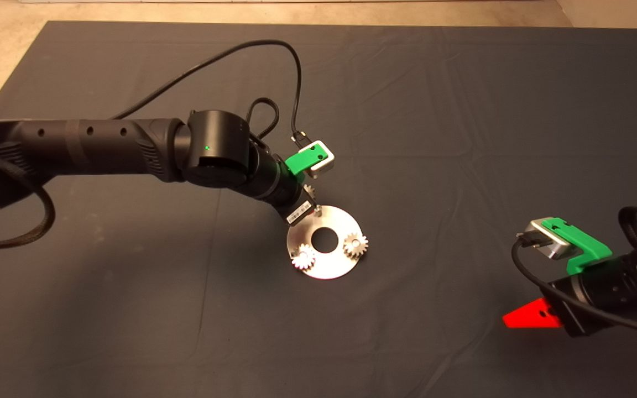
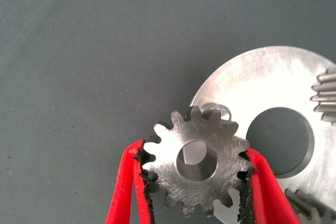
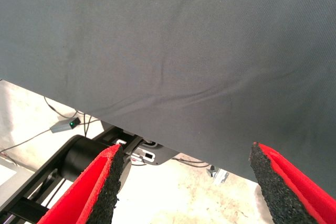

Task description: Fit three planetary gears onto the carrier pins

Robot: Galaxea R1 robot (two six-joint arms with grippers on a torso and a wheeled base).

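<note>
Warm, even light falls on the dark mat point(image 1: 462, 110). The round plate point(image 1: 334, 264) glares almost white, washing out its surface. A soft shadow spreads beneath the left arm point(image 1: 103, 149). The held gear point(image 2: 197, 167) looks sharp; the plate beside it blooms.

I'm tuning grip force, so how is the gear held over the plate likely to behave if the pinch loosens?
The held gear looks like solid metal, so probably rigid and heavy for its size. The left end effector pinches only its toothed rim between black pads, which likely resists slipping. Released, it would probably drop near the bare pin onto the round plate.
</note>
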